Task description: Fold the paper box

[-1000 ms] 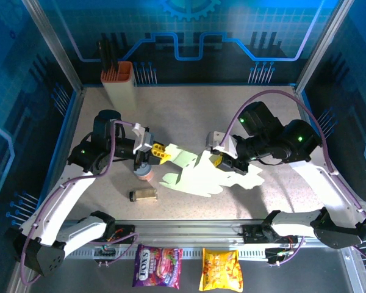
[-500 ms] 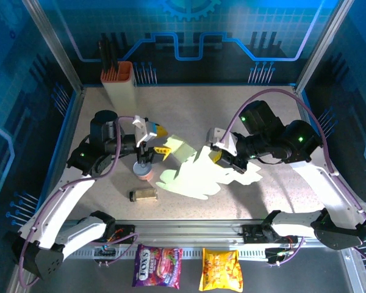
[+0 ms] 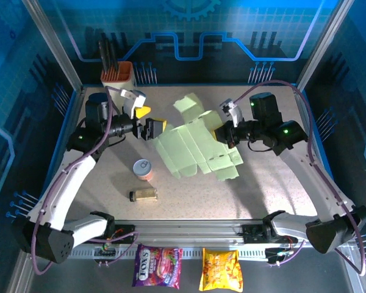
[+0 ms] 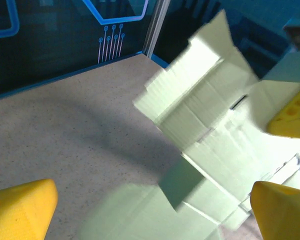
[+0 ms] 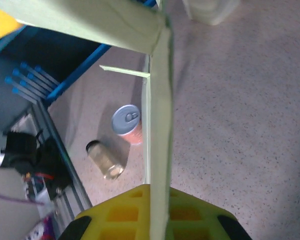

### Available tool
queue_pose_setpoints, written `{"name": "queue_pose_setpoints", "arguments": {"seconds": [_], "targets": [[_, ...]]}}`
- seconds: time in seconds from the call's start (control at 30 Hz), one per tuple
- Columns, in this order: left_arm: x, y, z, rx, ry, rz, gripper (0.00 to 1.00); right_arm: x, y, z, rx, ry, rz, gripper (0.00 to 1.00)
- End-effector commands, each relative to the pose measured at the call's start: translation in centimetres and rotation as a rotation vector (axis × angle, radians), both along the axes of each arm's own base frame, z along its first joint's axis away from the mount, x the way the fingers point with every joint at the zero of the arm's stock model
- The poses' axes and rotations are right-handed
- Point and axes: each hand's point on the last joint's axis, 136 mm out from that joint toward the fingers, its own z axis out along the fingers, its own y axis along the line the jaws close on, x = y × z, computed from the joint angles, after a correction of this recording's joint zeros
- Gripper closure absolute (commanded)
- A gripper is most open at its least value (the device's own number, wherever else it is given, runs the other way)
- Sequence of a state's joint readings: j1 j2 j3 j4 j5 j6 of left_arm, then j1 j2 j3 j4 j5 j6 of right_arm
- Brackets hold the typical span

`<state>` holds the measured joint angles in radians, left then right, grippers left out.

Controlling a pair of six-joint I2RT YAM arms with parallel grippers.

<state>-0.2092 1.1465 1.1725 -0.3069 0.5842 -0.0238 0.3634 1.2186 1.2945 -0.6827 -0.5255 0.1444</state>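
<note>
right gripper [image 3: 227,135] pinches box [image 3: 192,146] edge at frame centre; left gripper [image 3: 148,121] gapes wide, just clear. thin card: light, floppy, likely best pinched beside creases.

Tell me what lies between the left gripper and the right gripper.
The pale light-green creased card paper box, pinched by the right gripper; the left gripper is open. The top view shows it.

The paper box [image 3: 195,143] is coloured a plain pale green. The surface [image 3: 274,195] is speckled beige. The left claw [image 3: 148,120] is tipped in yellow. A can [image 3: 144,169] is seen with a salmon body and silver lid. The knife holder [image 3: 118,85] is cream, rimmed in orange. A purple snack packet [image 3: 157,274] and a yellow snack packet [image 3: 220,270] are seen. The back wall [image 3: 232,36] is patterned with blue circuit lines.
</note>
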Motion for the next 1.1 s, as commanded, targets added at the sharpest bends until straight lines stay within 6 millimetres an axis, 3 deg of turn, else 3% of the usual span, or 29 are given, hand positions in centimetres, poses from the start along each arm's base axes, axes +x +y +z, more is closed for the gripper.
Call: {"name": "queue_pose_setpoints", "arguments": {"seconds": [0.0, 0.2, 0.37, 0.5, 0.7, 0.87, 1.07], "targets": [[1.2, 0.0, 0.7, -0.149, 0.073, 0.045, 0.0, 3.1, -0.1, 0.7, 0.214, 0.083, -0.148, 1.0], [3.2, -0.2, -1.7, -0.221, 0.198, 0.095, 0.0, 5.6, -0.8, -4.2, 0.32, 0.237, -0.256, 1.0], [4.3, 0.4, -5.8, -0.163, 0.293, 0.186, 0.03, 6.1, -0.8, -8.6, 0.325, 0.431, -0.248, 1.0], [3.8, -0.6, -8.3, -0.123, 0.331, 0.192, 0.06, 5.9, -0.7, -11.7, 0.317, 0.542, -0.231, 1.0], [2.5, -3.3, -12.8, -0.075, 0.434, 0.178, 0.12, 5.3, -2.9, -16.2, 0.105, 0.601, -0.297, 1.0], [1.1, -5.3, -17.1, -0.057, 0.556, 0.171, 0.18, 5.0, -4.4, -18.5, -0.035, 0.611, -0.333, 1.0], [-0.9, -5.2, -20.0, -0.023, 0.624, 0.184, 0.21, 4.4, -6.0, -19.7, -0.22, 0.592, -0.339, 1.0]]}}
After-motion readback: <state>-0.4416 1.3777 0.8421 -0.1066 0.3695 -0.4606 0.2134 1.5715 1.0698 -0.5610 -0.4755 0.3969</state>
